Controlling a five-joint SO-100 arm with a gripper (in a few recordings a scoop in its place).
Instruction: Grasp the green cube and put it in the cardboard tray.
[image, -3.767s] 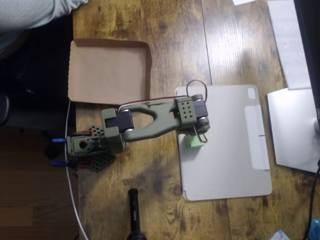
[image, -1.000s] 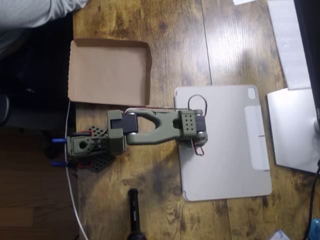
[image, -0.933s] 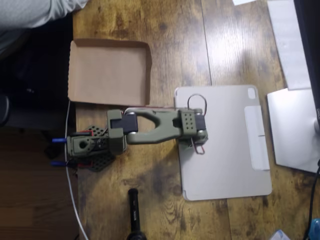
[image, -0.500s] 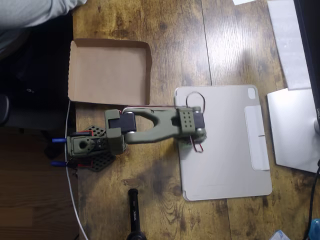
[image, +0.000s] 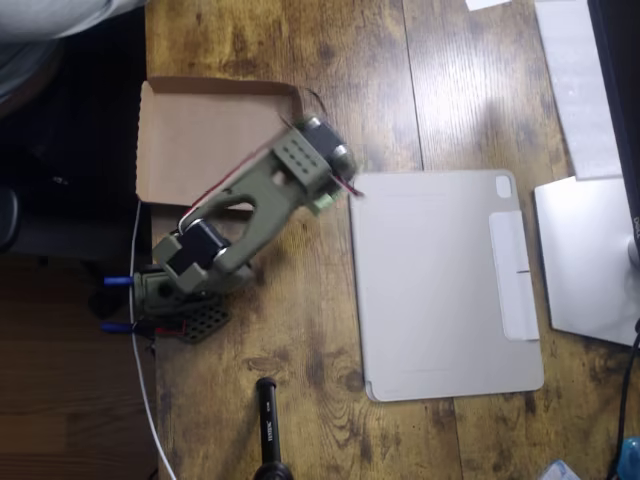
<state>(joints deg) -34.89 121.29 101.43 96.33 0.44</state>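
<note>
Dark, knotty wood-plank table (image: 420, 90), seen from overhead. Olive arm (image: 245, 215) rises from a black base (image: 185, 315) at lower left and reaches diagonally up and right. Its wrist block sits over the right rim of the tray (image: 200, 135), near the tray's lower right corner. The hand (image: 325, 198) is tucked under the wrist, its fingers nearly closed on the cube. A sliver of the cube (image: 322, 201), lime green, peeks out at the lower right edge of the wrist, over bare wood just beside the tray's right rim and just left of the tablet cover (image: 450, 290). The cube is held, clear of the table. Tray floor is plain brown where it shows. Grey cover lies flat right of centre. A white device (image: 590, 260) at the right edge, papers (image: 575, 80) above it. Black cylindrical object (image: 270, 425) at the bottom edge. White cable (image: 145, 390) runs down the left side. A grey sleeve (image: 50, 20) at top left.
</note>
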